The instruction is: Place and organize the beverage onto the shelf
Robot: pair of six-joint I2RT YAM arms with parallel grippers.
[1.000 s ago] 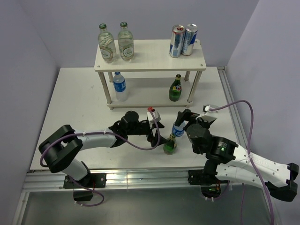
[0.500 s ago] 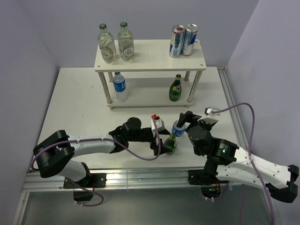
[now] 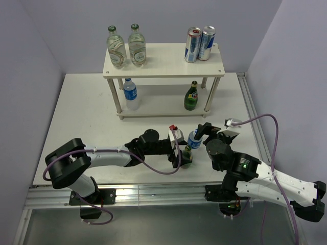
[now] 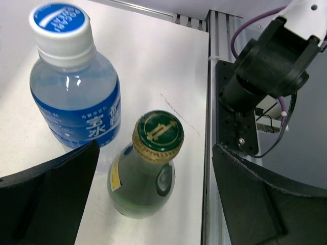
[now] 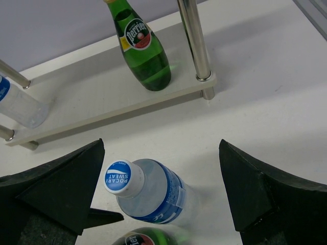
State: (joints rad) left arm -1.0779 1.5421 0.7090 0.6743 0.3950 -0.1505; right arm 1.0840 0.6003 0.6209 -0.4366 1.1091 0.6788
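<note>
Left gripper (image 4: 156,149): jaws spread wide, one dark finger (image 4: 51,199) on either side of the green bottle (image 4: 145,176); neither finger touches it as far as I can see.
Right gripper (image 5: 161,148): also spread open, above and near the Pocari Sweat bottle (image 5: 150,194), with no contact visible.
Green bottle: small and upright on the white table (image 3: 87,117) near its front edge, green cap with a gold rim in place, just beside the Pocari Sweat bottle.
Pocari Sweat bottle: upright, with a blue label and a white cap with a blue top; it stands between the green bottle and the shelf (image 3: 163,64).
Shelf: at the far side of the table by the wall, apart from both grippers.
Top board: two clear glass bottles (image 3: 126,47) side by side at the left end, two cans (image 3: 200,44) side by side at the right end.
Lower board: a small water bottle (image 3: 131,94) with a blue label at the left end, and a Perrier bottle (image 5: 143,51) upright at the right end, just beside the front right leg (image 5: 194,41).
Purple cable (image 3: 273,127): loops up from the right arm.
</note>
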